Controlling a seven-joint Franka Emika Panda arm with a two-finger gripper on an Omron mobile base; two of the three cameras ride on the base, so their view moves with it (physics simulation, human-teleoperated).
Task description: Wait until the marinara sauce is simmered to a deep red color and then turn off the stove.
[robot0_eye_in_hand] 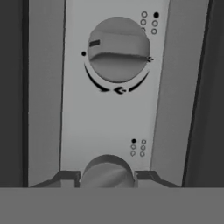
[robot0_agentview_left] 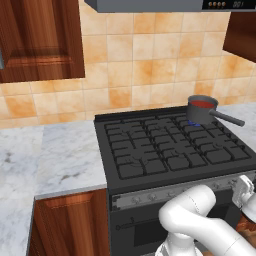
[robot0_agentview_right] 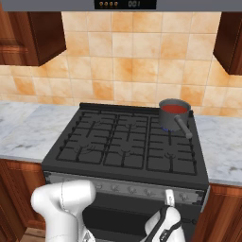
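The stove [robot0_agentview_left: 170, 150] is a wide black gas range with a grid of black grates, and it stands between two marble counters [robot0_agentview_left: 65, 155] under a tiled wall [robot0_agentview_right: 127, 61]. Along its near edge runs a grey front strip [robot0_agentview_right: 127, 189] with small round knobs. On the far right burner stands a dark grey saucepan [robot0_agentview_right: 174, 115] with a long handle that points to the near right. Inside it the marinara sauce [robot0_agentview_right: 174, 108] is a small round disc of red colour. Under the saucepan a little blue flame [robot0_agentview_left: 194, 123] is visible at the burner.

The white arm [robot0_agentview_left: 200, 220] bends low in front of the stove, and the hand is at the right end of the front strip. In the right base view the gripper [robot0_agentview_right: 169, 197] points up at the strip, just at the level of the knobs. In the hand view the gripper [robot0_eye_in_hand: 107, 177] is very close to the grey panel. Its two dark fingertips [robot0_eye_in_hand: 65, 177] stand on both sides of a round knob [robot0_eye_in_hand: 107, 171] at the bottom of the view and pinch it between them. Further along the panel there is a second, bigger-looking knob [robot0_eye_in_hand: 118, 49] with a raised bar across its face and small dot marks beside it.

Dark wooden cabinets [robot0_agentview_left: 40, 40] hang on the wall at the left and the right, and a grey hood [robot0_agentview_right: 125, 4] with a small display is above the stove.
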